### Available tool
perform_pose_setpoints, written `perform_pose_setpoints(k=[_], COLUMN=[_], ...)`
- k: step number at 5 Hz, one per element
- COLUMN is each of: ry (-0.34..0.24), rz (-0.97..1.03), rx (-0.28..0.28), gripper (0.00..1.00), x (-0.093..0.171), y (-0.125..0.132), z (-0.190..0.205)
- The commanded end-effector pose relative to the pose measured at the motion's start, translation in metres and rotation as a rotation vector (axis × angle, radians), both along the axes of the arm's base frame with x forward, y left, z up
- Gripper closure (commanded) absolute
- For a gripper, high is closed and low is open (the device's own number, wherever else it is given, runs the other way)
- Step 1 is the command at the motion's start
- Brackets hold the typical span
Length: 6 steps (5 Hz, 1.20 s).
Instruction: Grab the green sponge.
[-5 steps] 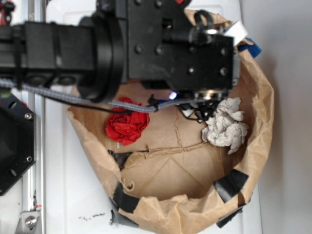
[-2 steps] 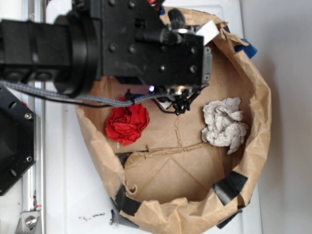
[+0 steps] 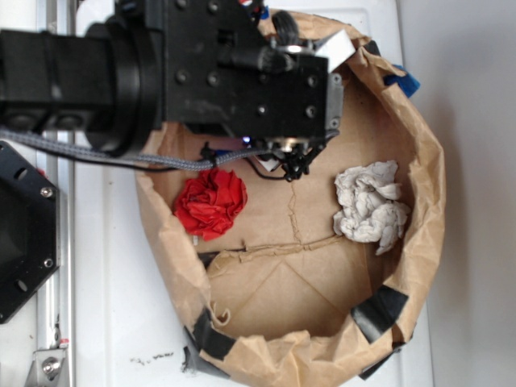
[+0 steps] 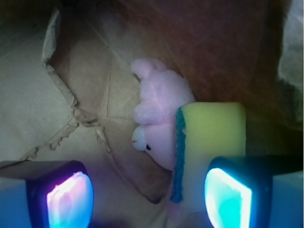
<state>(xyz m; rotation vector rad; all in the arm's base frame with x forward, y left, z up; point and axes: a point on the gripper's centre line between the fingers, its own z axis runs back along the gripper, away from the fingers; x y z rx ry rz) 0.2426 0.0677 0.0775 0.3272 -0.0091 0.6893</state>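
While jaws gape wide, green sponge [image 4: 213, 142] lies against pink plush toy [image 4: 159, 126], seemingly just ahead.

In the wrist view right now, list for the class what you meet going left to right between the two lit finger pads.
Left glowing pad → torn brown paper → pink plush toy → yellow sponge with its green edge → right glowing pad.

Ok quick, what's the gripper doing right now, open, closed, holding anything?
Gripper: open and empty; the sponge lies just ahead beside its right finger, not yet between the fingers.
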Motion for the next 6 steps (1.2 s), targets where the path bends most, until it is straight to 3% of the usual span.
perform_pose_setpoints(k=[1, 3, 5, 6], ry=[-0.034, -0.059, -0.027, -0.008], rz=[0.042, 0.037, 0.034, 0.015], rx=[0.022, 0.054, 0.077, 0.037], gripper=[0.00, 0.00, 0.00, 0.00], x=[-0.008, -0.012, -0.011, -0.007], y=[0.026, 0.031, 0.031, 0.030], z=[0.009, 0.018, -0.004, -0.018])
